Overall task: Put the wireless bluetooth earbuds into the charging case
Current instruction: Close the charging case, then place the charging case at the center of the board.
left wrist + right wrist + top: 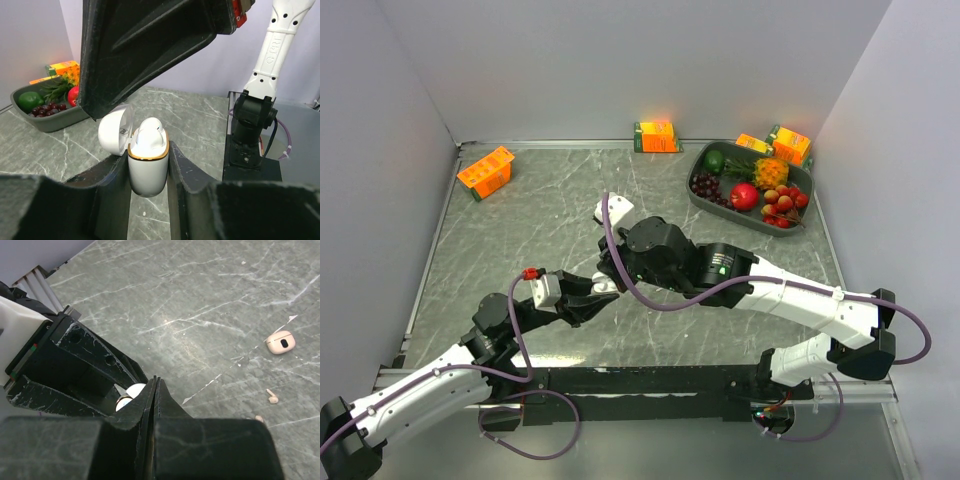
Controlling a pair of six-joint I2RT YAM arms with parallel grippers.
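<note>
left gripper [148, 159]: pinching the white charging case [147, 170], one finger on each side of its body
charging case: upright between the left fingers, in the middle of the table [520, 235], near side; the lid [114, 134] is flipped open to the left and there is a gold rim round the mouth
earbud in case [149, 137]: white, sitting in the case mouth with its rounded head sticking up above the rim; can't tell if it is pushed fully home
right gripper [154, 386]: fingers pressed together, nothing visible between them
right gripper position: pointing mostly sideways, to the left, and slanting down, with the tip just over the open lid, above and left of the earbud in the left wrist view; contact with the lid can't be told
arms: the left arm comes in from the near left and the right arm from the near right; the two grippers meet tip to tip at the case
loose earbud [271, 397]: pale, short stem, lying flat on the table, well apart from the held case
second loose earbud [258, 418]: just beside the first, partly cut off by the right gripper body
second case [280, 342]: pale beige, closed, lying on the table near the two loose earbuds
fruit tray [50, 121]: dark grey, at the far right corner of the table, holding mixed fruit
juice cartons: orange; one at the far left [485, 172], one at the far edge in the middle [656, 135], more behind the tray [790, 145]
</note>
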